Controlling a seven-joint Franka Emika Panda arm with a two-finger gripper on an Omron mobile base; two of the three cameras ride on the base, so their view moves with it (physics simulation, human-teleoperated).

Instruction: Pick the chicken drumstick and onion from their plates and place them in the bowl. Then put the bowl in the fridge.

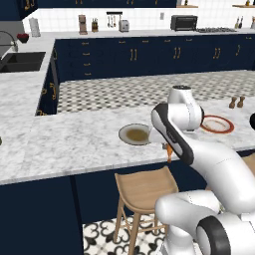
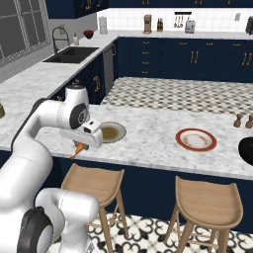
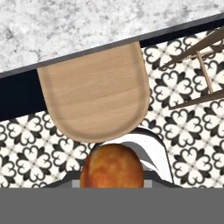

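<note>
My gripper hangs just past the front edge of the island counter, shut on the orange-brown chicken drumstick, whose thin end points down. In the right base view the gripper and drumstick sit left of the olive-grey plate. The drumstick's thick end bulges at the bottom of the hand view. Both that plate and the red-rimmed white plate lie bare. The black bowl sits at the counter's right end. The onion and the fridge are out of view.
A wooden stool stands directly under the gripper, and a second stool is to its right. Two small shakers stand behind the bowl. The marble counter stretches left.
</note>
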